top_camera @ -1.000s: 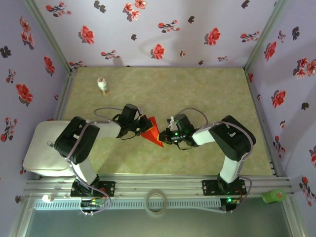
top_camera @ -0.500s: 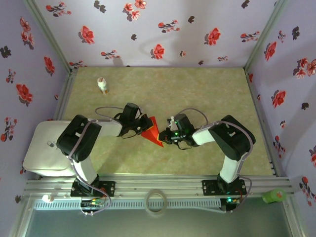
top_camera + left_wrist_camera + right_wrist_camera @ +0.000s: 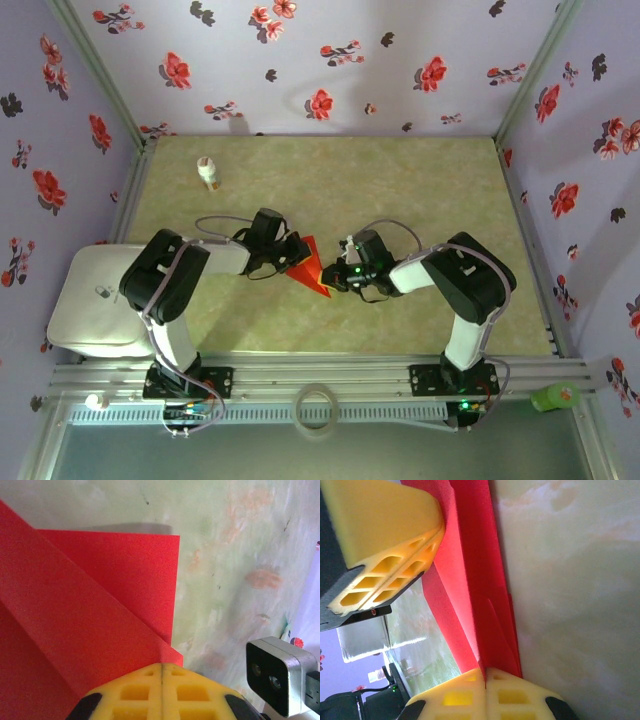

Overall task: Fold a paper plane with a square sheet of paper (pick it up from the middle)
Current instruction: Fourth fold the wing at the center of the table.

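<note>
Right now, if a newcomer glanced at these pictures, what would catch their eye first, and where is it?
The folded red paper at the middle of the table stands out first, pinched between the left gripper and right gripper, both shut on it. Next come the flowered walls around the table, then the small white bottle near its far left corner.
</note>
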Available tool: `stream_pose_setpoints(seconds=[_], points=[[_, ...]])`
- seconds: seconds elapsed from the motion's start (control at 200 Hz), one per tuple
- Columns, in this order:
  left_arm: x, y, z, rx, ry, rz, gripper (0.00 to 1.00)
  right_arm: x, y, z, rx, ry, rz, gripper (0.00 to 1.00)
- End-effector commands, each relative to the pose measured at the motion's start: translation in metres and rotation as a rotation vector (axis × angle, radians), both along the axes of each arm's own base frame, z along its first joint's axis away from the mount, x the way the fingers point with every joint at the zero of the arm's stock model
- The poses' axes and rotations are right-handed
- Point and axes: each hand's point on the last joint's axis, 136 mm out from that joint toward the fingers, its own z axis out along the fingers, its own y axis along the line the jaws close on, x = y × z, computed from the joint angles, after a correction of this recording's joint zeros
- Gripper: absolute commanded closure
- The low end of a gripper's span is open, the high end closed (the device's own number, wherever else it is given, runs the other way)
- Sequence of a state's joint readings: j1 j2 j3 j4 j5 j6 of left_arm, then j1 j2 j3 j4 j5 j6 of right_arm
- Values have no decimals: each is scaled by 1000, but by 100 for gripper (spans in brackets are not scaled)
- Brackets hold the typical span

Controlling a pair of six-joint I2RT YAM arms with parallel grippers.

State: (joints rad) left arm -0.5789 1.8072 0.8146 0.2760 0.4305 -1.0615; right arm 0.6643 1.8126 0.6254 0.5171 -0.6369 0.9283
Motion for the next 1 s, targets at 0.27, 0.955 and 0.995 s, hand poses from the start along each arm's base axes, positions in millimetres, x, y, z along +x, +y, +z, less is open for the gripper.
stream_pose_setpoints(seconds=[0.27,0.955,0.995], points=[[0,-4,-9,21,8,-34,97,-19,-11,-41,-110,100,-5,100],[-9,1,-34,71,74,-53,97,-17,-13,-39,-109,107,-13,97],[-10,1,-36,75,79,-54,97,-17,-12,-37,-106,109,-11,97]])
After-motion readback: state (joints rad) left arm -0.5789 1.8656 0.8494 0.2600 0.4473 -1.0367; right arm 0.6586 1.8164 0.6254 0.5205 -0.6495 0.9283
